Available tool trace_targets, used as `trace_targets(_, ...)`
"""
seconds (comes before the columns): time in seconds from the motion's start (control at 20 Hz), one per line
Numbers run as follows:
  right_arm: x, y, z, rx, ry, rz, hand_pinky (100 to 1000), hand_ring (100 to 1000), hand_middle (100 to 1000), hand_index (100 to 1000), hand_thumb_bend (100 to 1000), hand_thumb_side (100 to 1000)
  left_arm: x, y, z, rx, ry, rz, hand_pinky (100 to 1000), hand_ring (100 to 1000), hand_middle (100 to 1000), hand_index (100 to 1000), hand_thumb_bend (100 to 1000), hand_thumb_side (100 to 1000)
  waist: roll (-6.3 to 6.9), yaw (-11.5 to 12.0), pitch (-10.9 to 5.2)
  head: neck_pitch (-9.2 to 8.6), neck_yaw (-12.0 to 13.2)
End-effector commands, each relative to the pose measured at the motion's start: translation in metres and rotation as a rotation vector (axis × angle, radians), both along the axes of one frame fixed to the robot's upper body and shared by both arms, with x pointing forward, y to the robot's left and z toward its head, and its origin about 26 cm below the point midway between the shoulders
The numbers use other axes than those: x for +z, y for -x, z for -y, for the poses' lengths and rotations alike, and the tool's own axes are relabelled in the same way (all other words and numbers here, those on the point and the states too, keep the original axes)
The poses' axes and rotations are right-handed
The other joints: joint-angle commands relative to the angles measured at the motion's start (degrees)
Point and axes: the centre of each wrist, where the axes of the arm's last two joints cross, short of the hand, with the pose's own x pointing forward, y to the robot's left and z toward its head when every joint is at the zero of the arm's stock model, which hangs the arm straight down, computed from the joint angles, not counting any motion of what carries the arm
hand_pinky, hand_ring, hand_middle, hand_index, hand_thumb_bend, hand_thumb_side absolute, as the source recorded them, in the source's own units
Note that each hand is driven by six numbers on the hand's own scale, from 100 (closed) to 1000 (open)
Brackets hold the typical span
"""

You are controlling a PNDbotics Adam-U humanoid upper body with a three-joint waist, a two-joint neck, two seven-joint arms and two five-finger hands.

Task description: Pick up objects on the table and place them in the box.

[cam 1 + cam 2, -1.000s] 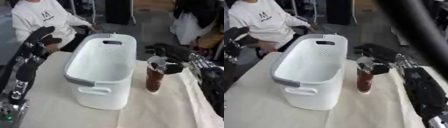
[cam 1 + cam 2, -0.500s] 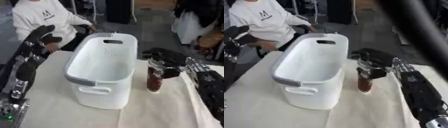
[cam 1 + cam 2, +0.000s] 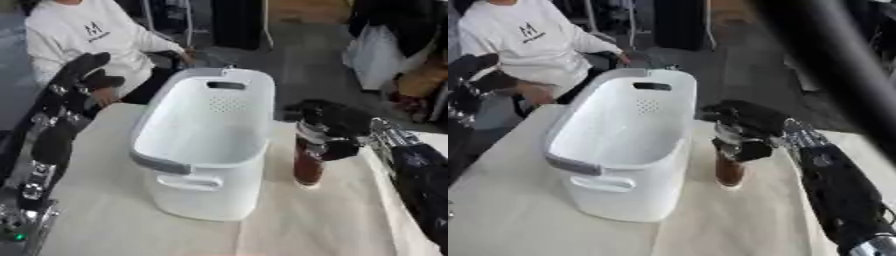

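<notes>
A dark brown cup [image 3: 308, 162] with a clear lid stands upright on the cloth-covered table, just right of the white box [image 3: 203, 150], a tall plastic basket with a grey rim band. My right hand [image 3: 337, 129] comes in from the right and its open fingers and thumb stand either side of the cup's top. The cup's base rests on the cloth. My left hand [image 3: 80, 75] is raised at the far left, well away from the box, its fingers relaxed and holding nothing. Nothing shows inside the box.
A cream cloth [image 3: 114, 210] covers the table. A person in a white top sits beyond the table's far left edge. Dark bags and clutter lie on the floor at the back right.
My right hand has moved down a little round the cup's top. The cup stands in the same spot. The left hand has not moved.
</notes>
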Motion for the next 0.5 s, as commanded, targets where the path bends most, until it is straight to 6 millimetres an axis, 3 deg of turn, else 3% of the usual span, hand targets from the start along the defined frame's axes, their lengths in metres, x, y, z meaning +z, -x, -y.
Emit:
trace_targets(0.05,0.0116,-0.0011,0.0059,-0.005,-0.008,0.03,1000,965,1000,1000,116,1000,0.008,0.0015,0.001,-0.009,-0.012,0.027,1000,778,927,1000,454,1000,0.15,0.0,-0.63,-0.69,0.4)
trace_targets(0.5,0.0121,-0.0011,0.0125,-0.041,-0.024,0.031,1000,965,1000,1000,117,1000,0.008,0.0014,0.0009,-0.009,-0.012,0.027,1000,778,927,1000,453,1000,0.13,-0.1,-0.61,-0.69,0.6)
